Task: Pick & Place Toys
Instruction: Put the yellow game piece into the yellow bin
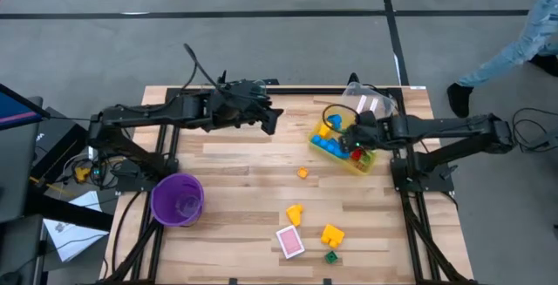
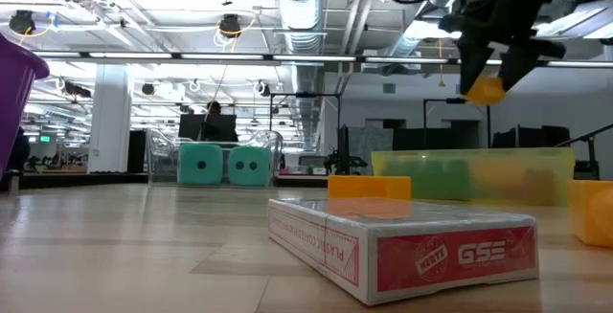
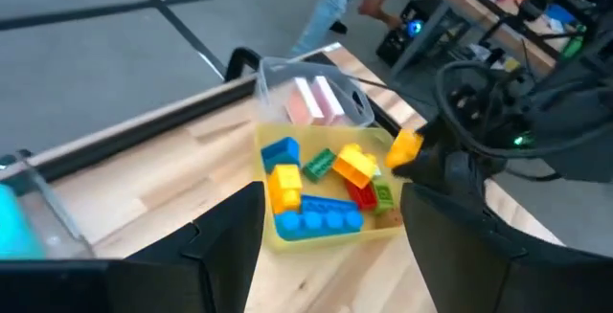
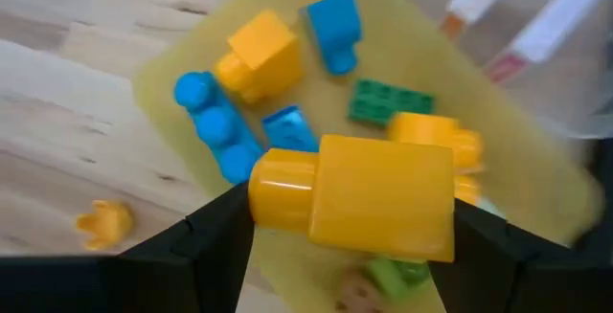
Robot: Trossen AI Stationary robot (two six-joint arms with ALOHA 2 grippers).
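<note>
My right gripper [image 4: 350,232] hangs over the yellow bin [image 1: 366,165] at the far right, shut on a yellow brick [image 4: 374,198]. In the bin lie several bricks: blue [image 4: 215,126], yellow [image 4: 259,55], green [image 4: 388,100] and red [image 3: 359,194]. My left gripper [image 1: 270,121] is open and holds nothing, raised over the far middle of the table, left of the bin. Loose on the near table lie two yellow bricks [image 1: 295,213] [image 1: 331,234], a small orange one [image 1: 302,173], a green one [image 1: 331,256] and a pink card box [image 1: 290,241]. Two cyan dice [image 2: 225,165] stand far back. My right gripper pinches the yellow brick between its two fingers, one on the studded end [image 4: 273,193], the other on the opposite end [image 4: 442,208]. The fingers slant down from the table's right side. The brick [image 2: 484,90] hangs clear above the bin.
A purple cup [image 1: 177,200] stands near the left front. A clear tub [image 1: 370,104] with pink cards sits behind the bin at the far right corner. A person's legs [image 1: 497,58] show beyond the table's right far side. Bare wood lies in the middle.
</note>
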